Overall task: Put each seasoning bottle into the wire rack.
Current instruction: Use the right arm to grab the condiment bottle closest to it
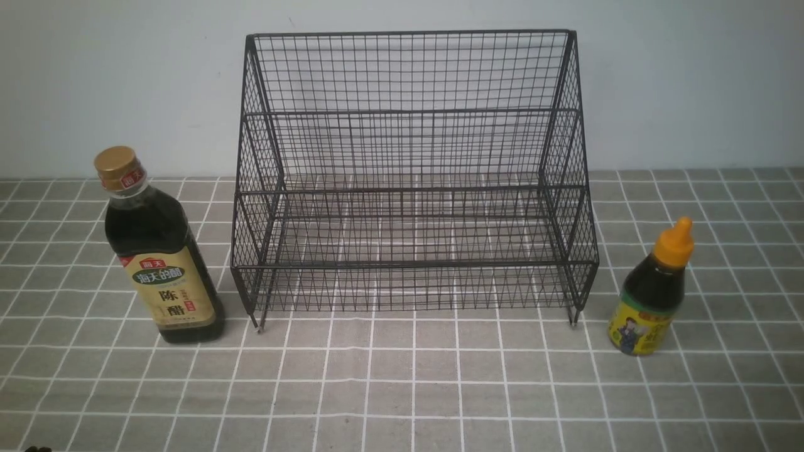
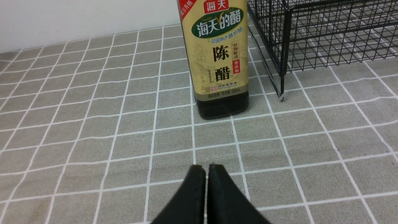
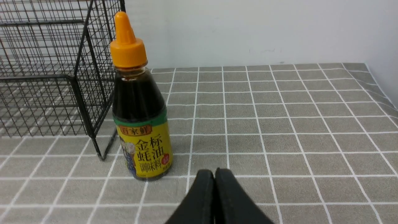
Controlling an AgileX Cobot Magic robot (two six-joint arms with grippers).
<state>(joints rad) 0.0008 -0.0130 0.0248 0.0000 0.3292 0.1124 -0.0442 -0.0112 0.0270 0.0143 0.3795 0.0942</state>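
The black wire rack (image 1: 411,176) stands empty at the middle back of the table. A tall seasoning bottle (image 1: 158,251) with a gold cap and beige label stands upright just left of the rack. A shorter seasoning bottle (image 1: 653,295) with an orange nozzle cap and yellow-green label stands upright to the rack's right. Neither arm shows in the front view. In the left wrist view my left gripper (image 2: 206,168) is shut and empty, short of the tall bottle (image 2: 217,59). In the right wrist view my right gripper (image 3: 214,172) is shut and empty, near the short bottle (image 3: 140,115).
A grey tablecloth (image 1: 402,389) with a white grid covers the table. A pale wall (image 1: 125,75) rises right behind the rack. The rack's corner legs (image 2: 281,77) (image 3: 93,124) stand close to each bottle. The cloth's right edge (image 3: 382,90) lies beyond the short bottle.
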